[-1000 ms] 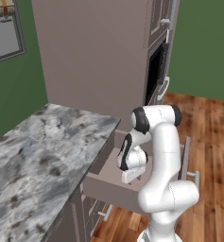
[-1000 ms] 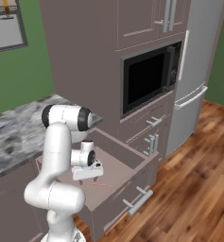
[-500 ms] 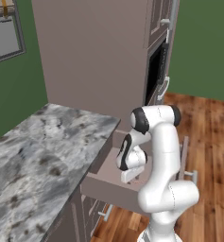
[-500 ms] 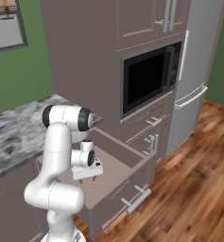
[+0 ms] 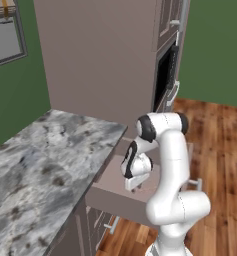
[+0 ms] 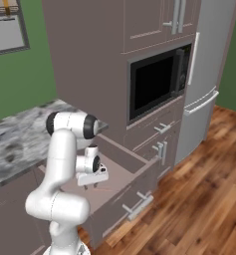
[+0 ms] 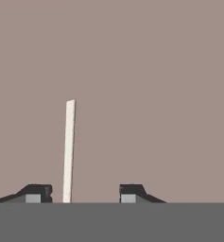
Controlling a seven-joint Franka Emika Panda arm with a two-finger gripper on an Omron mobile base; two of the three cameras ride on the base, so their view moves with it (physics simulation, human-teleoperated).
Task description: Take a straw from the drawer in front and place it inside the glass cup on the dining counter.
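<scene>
Here gripper wide open, straw between fingertips, ungrasped

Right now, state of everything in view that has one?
drawer: pulled open, the top one; drawers below it shut.
straw: lying flat on the drawer floor, not gripped, close to the left fingertip.
hand: open, inside the drawer, fingers apart.
microwave: door shut.
fridge: doors shut.
</scene>
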